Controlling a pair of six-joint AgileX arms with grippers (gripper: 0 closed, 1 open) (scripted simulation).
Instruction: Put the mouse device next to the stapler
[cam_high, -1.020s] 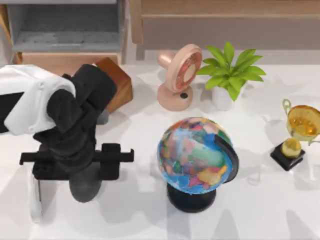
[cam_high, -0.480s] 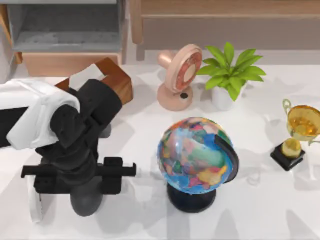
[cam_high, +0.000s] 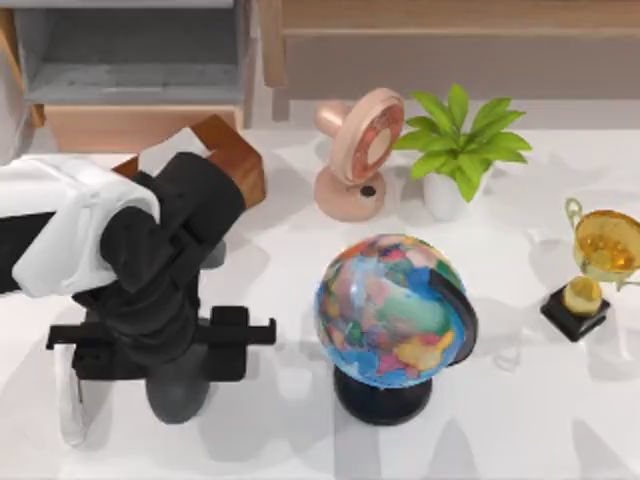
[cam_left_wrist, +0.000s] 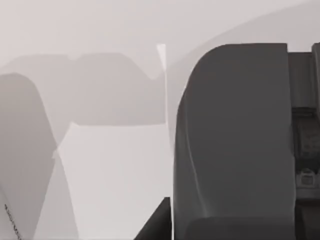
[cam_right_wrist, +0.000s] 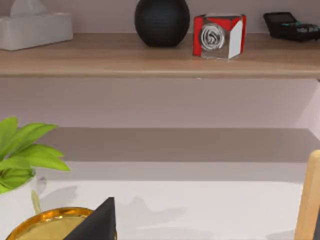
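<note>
Left arm's black wrist and left gripper hang over the table's left front, well left of the globe; the gripper is holding something. Mouse device is held in the gripper, long axis front-to-back. Brown box, pink fan, plant behind the globe; trophy to its right. No legible writing.

A multicoloured globe sits on a black base; the fan is salmon pink, the plant bright green in a white pot, the trophy gold, the worktop white.
</note>
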